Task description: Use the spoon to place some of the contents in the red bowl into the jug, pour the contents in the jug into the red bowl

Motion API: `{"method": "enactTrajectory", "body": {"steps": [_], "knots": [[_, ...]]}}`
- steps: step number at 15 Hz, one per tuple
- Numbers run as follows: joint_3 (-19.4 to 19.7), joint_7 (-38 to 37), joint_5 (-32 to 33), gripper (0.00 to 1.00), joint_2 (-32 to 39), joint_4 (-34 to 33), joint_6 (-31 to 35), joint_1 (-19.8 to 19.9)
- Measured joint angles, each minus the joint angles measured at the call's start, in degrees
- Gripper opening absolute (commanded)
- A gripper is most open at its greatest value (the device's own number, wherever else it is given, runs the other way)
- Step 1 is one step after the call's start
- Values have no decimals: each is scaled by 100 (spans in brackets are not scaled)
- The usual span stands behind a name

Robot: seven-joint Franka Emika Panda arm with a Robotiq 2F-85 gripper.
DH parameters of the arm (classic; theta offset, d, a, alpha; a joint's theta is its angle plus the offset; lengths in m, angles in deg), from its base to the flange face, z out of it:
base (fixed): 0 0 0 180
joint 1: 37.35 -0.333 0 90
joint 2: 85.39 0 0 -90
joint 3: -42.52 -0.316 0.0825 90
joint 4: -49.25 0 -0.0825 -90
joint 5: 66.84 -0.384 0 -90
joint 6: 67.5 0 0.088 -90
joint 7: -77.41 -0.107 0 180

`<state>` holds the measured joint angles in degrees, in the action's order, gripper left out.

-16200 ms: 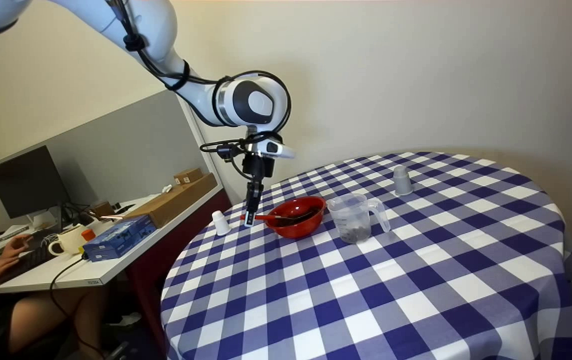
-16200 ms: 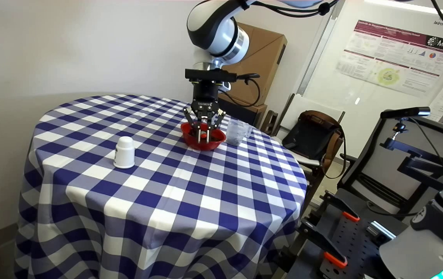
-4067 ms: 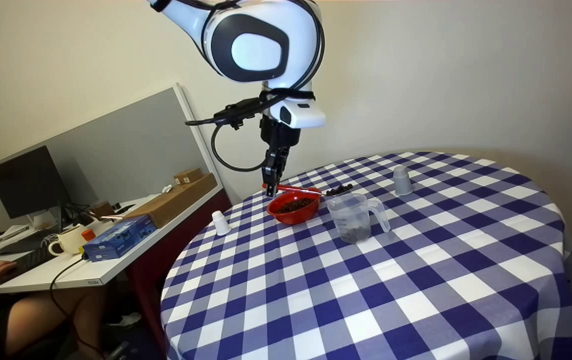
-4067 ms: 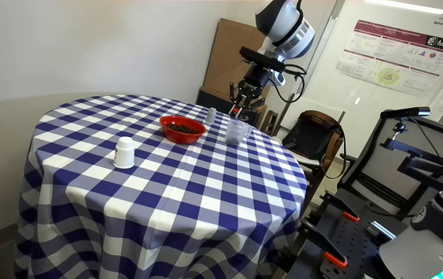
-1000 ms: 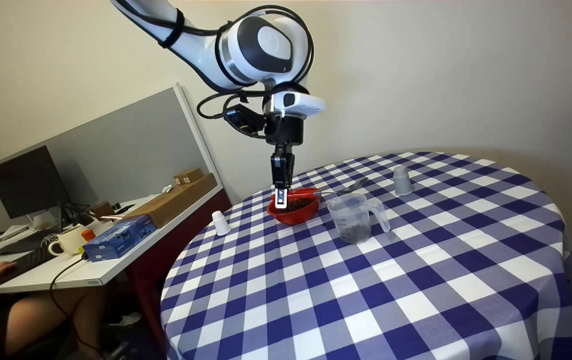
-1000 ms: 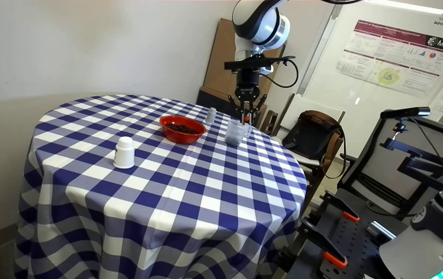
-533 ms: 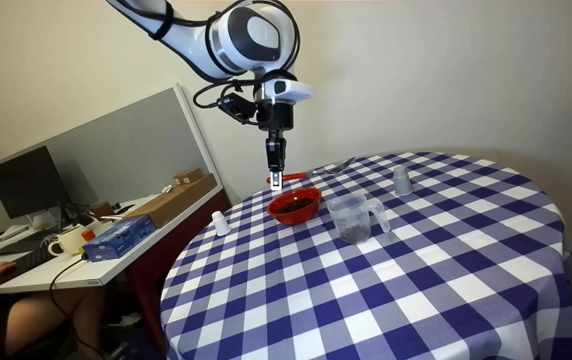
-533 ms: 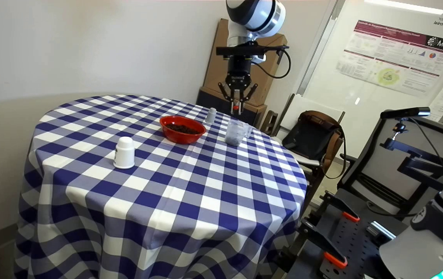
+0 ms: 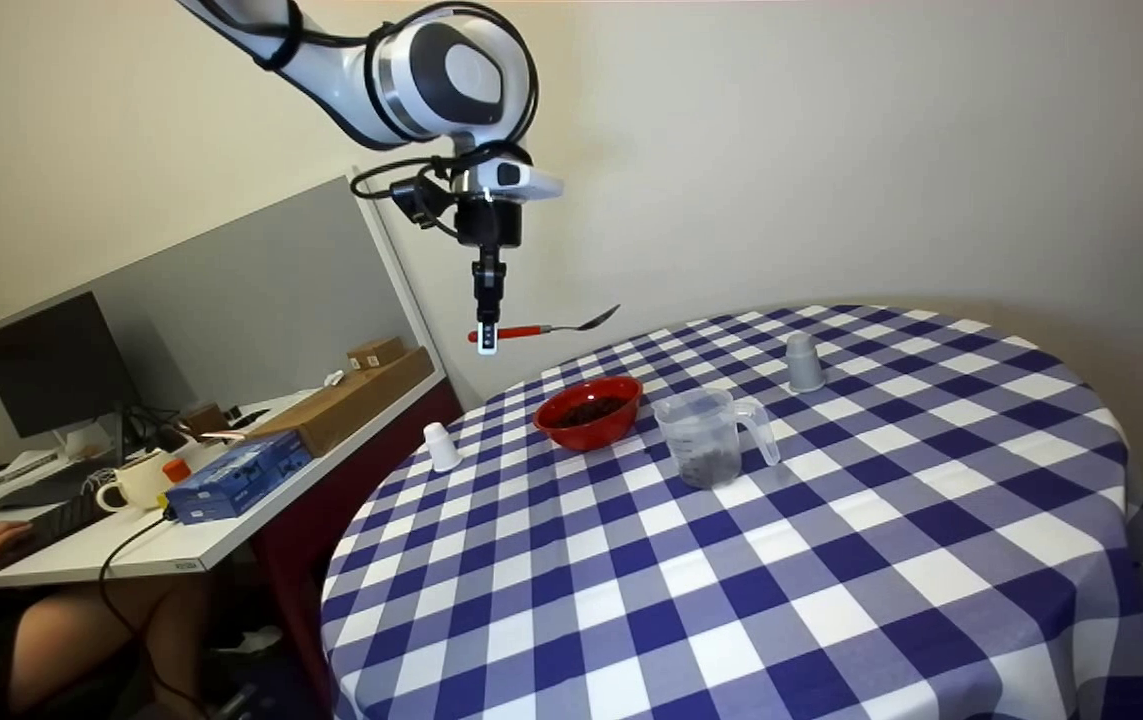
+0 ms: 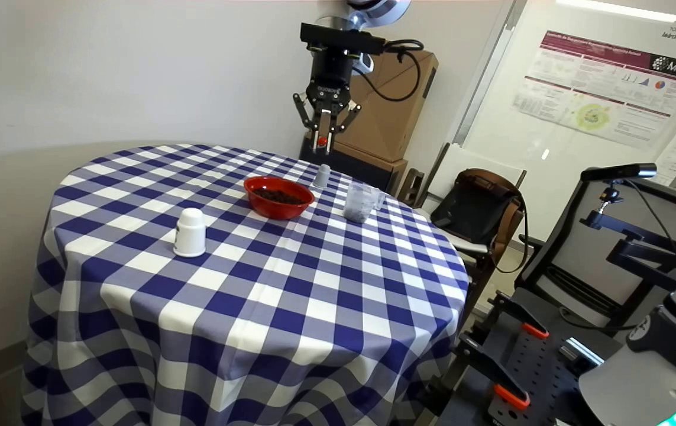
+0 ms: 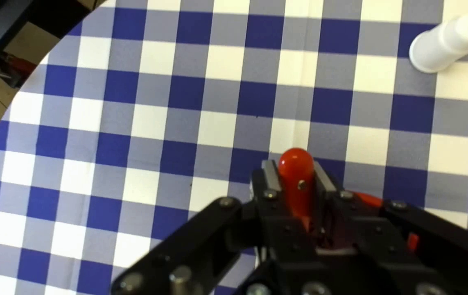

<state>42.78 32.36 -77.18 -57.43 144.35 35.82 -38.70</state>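
Observation:
My gripper (image 9: pixel 487 347) is shut on the red handle of the spoon (image 9: pixel 527 330), high above the table. The spoon's metal end tilts slightly up and looks bare. In the wrist view the rounded handle end sits between both fingertips. Below and beside the spoon stands the red bowl (image 9: pixel 586 438), with dark small pieces inside; only slivers of it show behind the gripper in the wrist view. Close to the bowl is the clear jug (image 9: pixel 699 432), upright, its handle turned away from the bowl, with some dark contents at the bottom. Both show also in an exterior view: bowl (image 10: pixel 281 210), jug (image 10: pixel 359 204).
A white cup (image 9: pixel 442 447) stands upside down near the bowl, and a greyish cup (image 9: pixel 804 362) beyond the jug. A dark speck lies on the checked tablecloth (image 9: pixel 671 590) between bowl and jug. A desk with a blue box (image 9: pixel 239 475) stands beside the table.
Earlier the spoon dipped into the red bowl, then carried dark pieces; now it looks bare. Over the last second my gripper has risen with it and moved away from the jug.

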Motion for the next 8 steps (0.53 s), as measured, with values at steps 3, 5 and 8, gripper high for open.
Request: {"method": "enactTrajectory", "body": {"steps": [3,5,8], "knots": [[-98,381,-316,9,310,-409,-553,-9],[-102,638,-433,9,600,-778,-942,4],[-100,893,-553,9,1109,-1433,-1505,68]]}}
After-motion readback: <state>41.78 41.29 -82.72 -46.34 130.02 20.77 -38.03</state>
